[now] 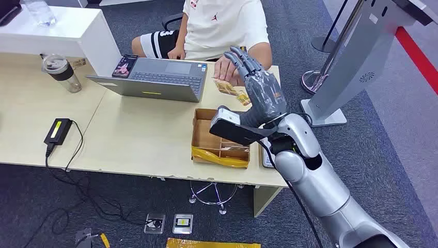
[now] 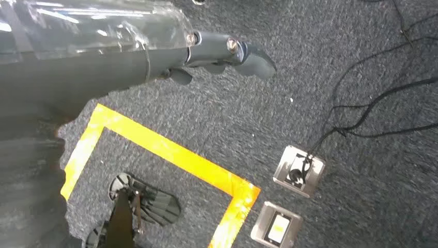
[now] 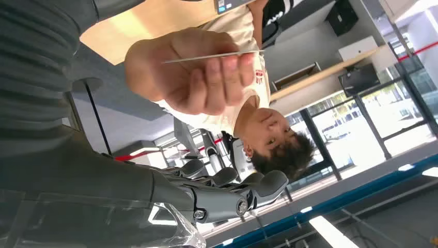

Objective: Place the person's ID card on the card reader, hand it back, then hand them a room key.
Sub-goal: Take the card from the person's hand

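Observation:
My right hand (image 1: 261,85) is raised over the table's far right corner, fingers spread and pointing up, holding nothing. Just beside its palm the person's hand (image 1: 225,68) holds a patterned card (image 1: 231,91). The right wrist view gives the card (image 3: 212,56) edge-on, pinched in the person's fingers (image 3: 206,77), with my own fingers (image 3: 227,188) apart from it. A dark flat card reader (image 1: 265,153) lies at the table's right edge, mostly hidden behind my forearm. My left hand (image 2: 227,54) hangs over the carpet, holding nothing.
A compartmented cardboard box (image 1: 204,135) sits at the table's near edge beside my arm. An open laptop (image 1: 155,77), a phone (image 1: 124,66), a lidded cup (image 1: 62,72) and a power adapter (image 1: 58,130) lie to the left. A grey kiosk (image 1: 356,67) stands on the right.

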Action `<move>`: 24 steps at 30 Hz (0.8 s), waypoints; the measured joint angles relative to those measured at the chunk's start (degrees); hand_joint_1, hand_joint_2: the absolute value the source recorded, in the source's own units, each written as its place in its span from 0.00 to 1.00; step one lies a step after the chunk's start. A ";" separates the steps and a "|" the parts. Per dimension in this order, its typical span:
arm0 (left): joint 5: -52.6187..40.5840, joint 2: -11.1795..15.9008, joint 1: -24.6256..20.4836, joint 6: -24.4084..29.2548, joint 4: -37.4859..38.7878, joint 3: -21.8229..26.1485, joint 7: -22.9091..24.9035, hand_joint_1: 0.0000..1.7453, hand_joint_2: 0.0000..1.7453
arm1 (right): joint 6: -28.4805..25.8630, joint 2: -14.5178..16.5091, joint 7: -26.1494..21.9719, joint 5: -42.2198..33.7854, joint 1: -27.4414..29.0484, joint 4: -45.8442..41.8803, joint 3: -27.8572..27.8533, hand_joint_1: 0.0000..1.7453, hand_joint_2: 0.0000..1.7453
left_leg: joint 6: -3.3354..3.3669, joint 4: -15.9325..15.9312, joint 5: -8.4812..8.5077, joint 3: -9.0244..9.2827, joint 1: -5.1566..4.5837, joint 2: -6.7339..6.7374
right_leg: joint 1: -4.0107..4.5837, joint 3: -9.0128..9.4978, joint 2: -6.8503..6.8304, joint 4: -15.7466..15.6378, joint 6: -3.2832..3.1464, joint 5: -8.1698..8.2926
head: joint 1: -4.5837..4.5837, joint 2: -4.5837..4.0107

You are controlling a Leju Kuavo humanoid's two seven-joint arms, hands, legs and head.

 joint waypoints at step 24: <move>-1.63 -0.01 -0.55 0.29 0.19 -2.44 1.32 0.00 1.00 | 0.29 -1.32 2.61 1.06 -0.30 2.55 4.12 0.42 1.00 | 0.00 0.00 0.00 0.03 0.00 0.06 | 0.00 -0.05 0.12 0.00 0.00 0.01 | -0.01 0.00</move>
